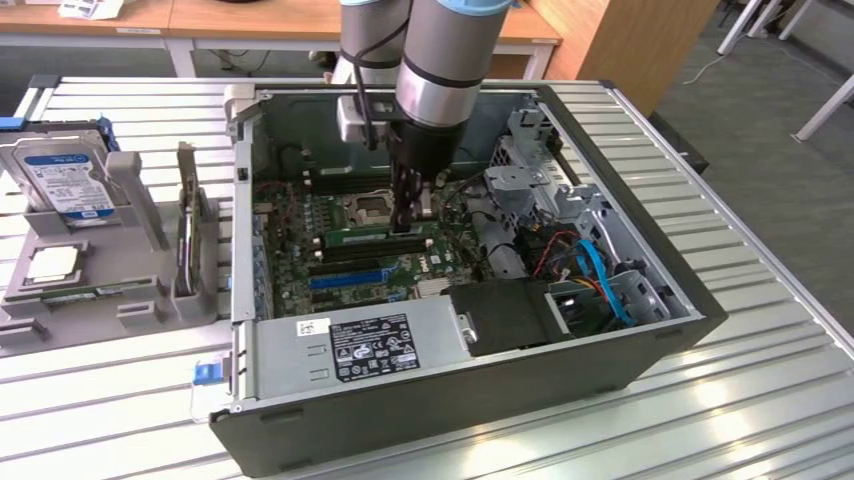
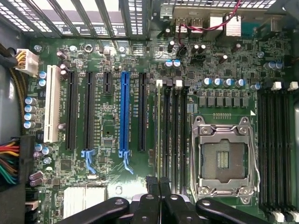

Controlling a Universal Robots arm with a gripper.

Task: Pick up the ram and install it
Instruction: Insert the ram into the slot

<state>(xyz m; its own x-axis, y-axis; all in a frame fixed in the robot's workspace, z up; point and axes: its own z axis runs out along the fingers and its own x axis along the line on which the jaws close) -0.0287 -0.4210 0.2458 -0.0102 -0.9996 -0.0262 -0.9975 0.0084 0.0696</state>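
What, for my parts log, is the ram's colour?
Green. The ram shows best in the exterior view, standing in a motherboard slot.

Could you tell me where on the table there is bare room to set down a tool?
Bare table lies between the case and the exterior view's right edge, and a smaller strip on the near side of the grey holder. Inside the case it is crowded: the gripper hangs over the motherboard, with cables beside it.

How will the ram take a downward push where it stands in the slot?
The ram, a thin board on edge in its slot, is probably stiff lengthwise but apt to tilt or flex sideways. It looks light. The shut gripper sits near one end, so a push there may seat it unevenly.
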